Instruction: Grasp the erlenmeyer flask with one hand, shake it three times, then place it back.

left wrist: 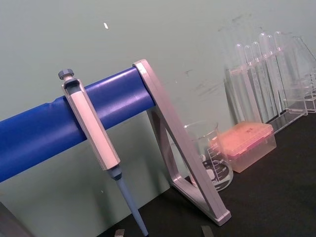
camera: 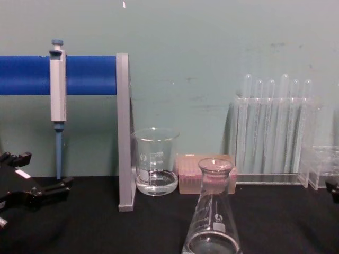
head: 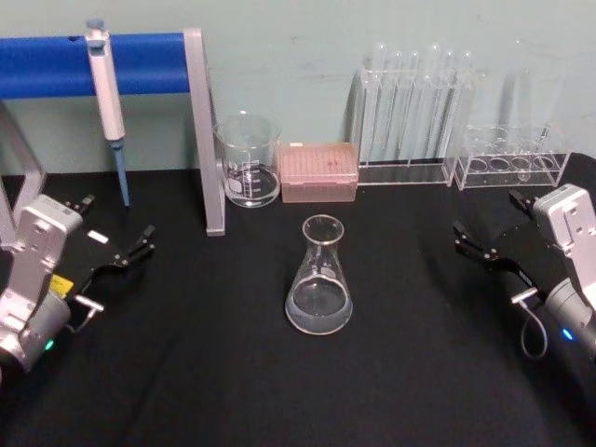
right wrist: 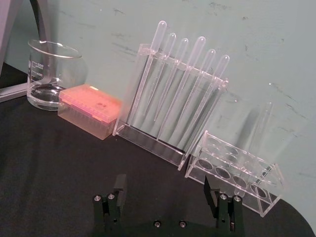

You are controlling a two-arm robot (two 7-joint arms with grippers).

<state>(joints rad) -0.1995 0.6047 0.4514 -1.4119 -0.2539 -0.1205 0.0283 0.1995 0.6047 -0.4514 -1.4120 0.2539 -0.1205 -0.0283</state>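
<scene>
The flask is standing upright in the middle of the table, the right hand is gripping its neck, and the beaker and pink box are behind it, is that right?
No. The right hand is not gripping the flask; it sits open off to the flask's right, apart from it, as the head view shows. The rest holds: the flask stands upright in the middle, with the beaker and pink box behind it.

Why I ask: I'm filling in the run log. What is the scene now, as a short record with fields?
flask: erlenmeyer flask upright at the middle of the black table, some clear liquid inside, nothing touching it
left arm: left pincer open, to the flask's left, apart from it
right arm: right pincer open, to the flask's right, apart from it
behind flask: beaker and pink box, side by side
task state: flask not grasped
</scene>
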